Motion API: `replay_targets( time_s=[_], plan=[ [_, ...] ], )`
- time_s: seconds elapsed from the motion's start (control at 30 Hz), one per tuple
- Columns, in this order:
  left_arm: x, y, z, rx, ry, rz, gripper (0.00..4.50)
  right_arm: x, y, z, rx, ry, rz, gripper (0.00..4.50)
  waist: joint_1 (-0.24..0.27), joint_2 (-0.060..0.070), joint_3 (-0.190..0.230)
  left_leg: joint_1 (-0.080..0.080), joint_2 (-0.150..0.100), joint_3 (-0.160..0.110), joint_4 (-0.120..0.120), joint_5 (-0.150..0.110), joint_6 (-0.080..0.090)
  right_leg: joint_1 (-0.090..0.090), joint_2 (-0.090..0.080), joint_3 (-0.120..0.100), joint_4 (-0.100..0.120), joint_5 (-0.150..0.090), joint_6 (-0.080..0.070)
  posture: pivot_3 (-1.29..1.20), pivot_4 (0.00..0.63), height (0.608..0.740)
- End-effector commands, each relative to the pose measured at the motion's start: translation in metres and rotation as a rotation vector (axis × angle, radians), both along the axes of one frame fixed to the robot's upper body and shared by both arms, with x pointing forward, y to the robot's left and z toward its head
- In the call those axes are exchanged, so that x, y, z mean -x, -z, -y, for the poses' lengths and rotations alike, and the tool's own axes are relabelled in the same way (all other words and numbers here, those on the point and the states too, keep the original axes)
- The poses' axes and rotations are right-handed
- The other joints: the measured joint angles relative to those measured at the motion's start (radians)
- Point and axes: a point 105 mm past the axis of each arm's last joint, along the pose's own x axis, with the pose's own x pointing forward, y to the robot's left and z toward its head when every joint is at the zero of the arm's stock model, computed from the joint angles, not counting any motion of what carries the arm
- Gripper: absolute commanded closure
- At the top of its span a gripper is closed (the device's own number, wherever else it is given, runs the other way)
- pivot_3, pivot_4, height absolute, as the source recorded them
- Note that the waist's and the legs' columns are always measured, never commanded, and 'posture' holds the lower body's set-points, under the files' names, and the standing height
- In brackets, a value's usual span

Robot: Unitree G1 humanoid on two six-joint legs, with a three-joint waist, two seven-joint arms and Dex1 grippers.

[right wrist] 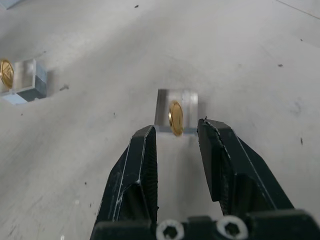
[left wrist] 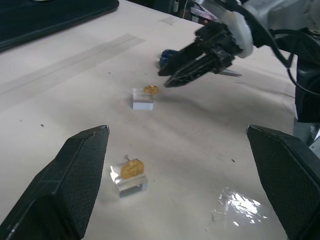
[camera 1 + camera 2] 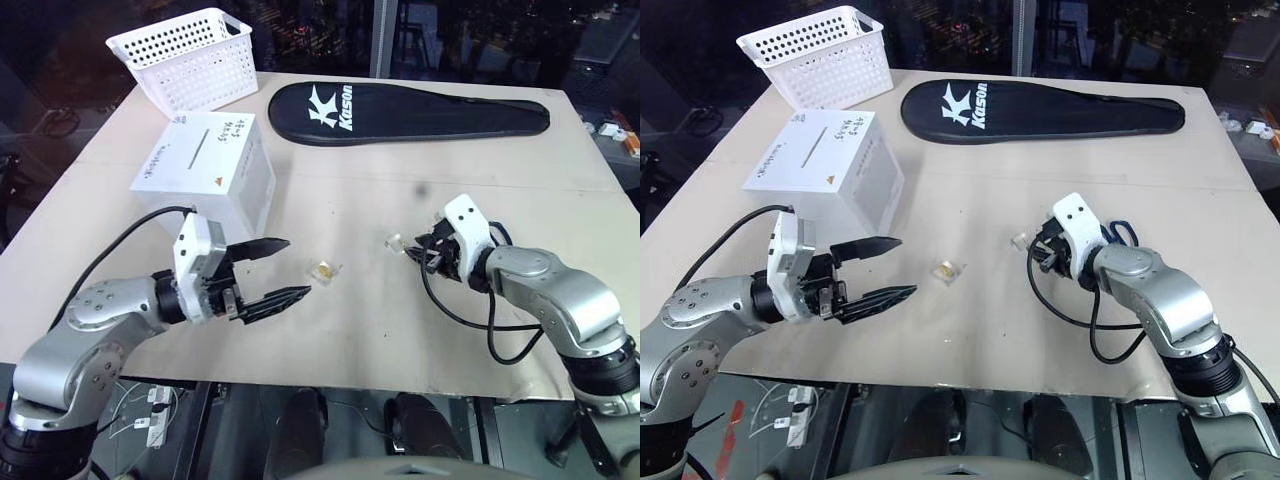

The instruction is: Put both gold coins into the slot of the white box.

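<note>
Gold coin [image 1: 175,117]: thin, rigid, slippery, upright on clear case [image 1: 176,109]; pinch faces. Right gripper [image 1: 176,135] jaws parted, empty; left gripper [image 3: 278,270] jaws wide apart.

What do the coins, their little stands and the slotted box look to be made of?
Gold coins: shiny yellow metal, judging by glints. Stands: clear plastic or acrylic blocks, see-through. White box: matte cardboard, seemingly, with handwriting on it.

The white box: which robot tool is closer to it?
Left. The left tool sits just in front of the white box; the right tool is farther off, across the table by a coin.
</note>
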Motion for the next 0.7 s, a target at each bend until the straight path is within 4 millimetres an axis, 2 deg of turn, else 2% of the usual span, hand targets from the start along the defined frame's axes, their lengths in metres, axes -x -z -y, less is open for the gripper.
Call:
replay_targets(
  time_s=[0.03, 0.27, 0.37, 0.7],
  plan=[
    [0.0043, -0.0094, 0.0032, 0.007, 0.017, 0.038, 0.0, -0.0023, -0.0108, -0.0065, -0.007, -0.024, 0.042, 3.05, 0.001, 0.0, 0.0, 0.0, 0.0, 0.0, 0.0, 0.0, 0.0, 0.0, 0.0, 0.0, 0.0, 0.0, 0.0, 0.0, 0.15, 0.74],
    [0.0044, -0.0093, 0.003, 0.005, 0.013, 0.042, 0.0, -0.004, -0.008, -0.0084, -0.009, -0.027, 0.02, 3.05, 0.001, 0.0, 0.0, 0.0, 0.0, 0.0, 0.0, 0.0, 0.0, 0.0, 0.0, 0.0, 0.0, 0.0, 0.0, 0.0, 0.15, 0.74],
    [0.0049, -0.0093, 0.0032, 0.003, 0.014, 0.043, 0.0, -0.0043, -0.0073, -0.0089, -0.001, -0.028, 0.023, 3.82, 0.001, 0.0, 0.0, 0.0, 0.0, 0.0, 0.0, 0.0, 0.0, 0.0, 0.0, 0.0, 0.0, 0.0, 0.0, 0.0, 0.15, 0.74],
    [0.0064, -0.0095, 0.0037, 0.003, 0.02, 0.036, 0.0, -0.0053, -0.0037, -0.0113, 0.012, -0.025, 0.022, 3.82, 0.0, 0.0, 0.0, 0.0, 0.0, 0.0, 0.0, 0.0, 0.0, 0.0, 0.0, 0.0, 0.0, 0.0, 0.0, 0.0, 0.15, 0.74]
  ],
)
